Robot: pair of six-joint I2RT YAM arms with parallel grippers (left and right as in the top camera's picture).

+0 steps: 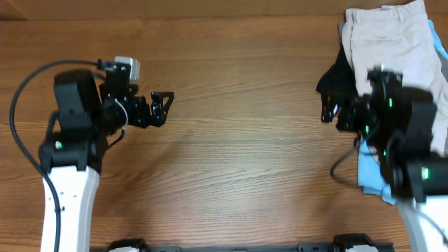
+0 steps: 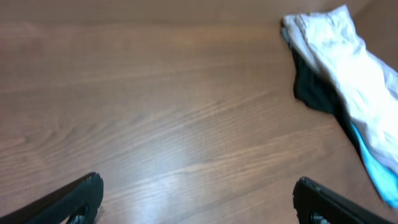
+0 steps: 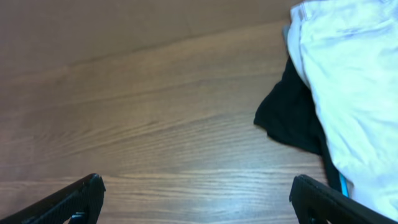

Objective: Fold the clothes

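Observation:
A pile of clothes lies at the table's far right. Light beige khaki shorts (image 1: 395,42) lie on top, over a black garment (image 1: 336,77) and a light-blue garment (image 1: 371,178). The shorts also show in the left wrist view (image 2: 348,74) and the right wrist view (image 3: 354,81). My right gripper (image 1: 327,110) is open and empty over bare wood, just left of the black garment (image 3: 289,115). My left gripper (image 1: 164,106) is open and empty over the left part of the table, far from the pile.
The wooden table (image 1: 238,140) stretches between the two arms. A black cable (image 1: 28,84) loops off the left arm. The right arm's body covers part of the pile.

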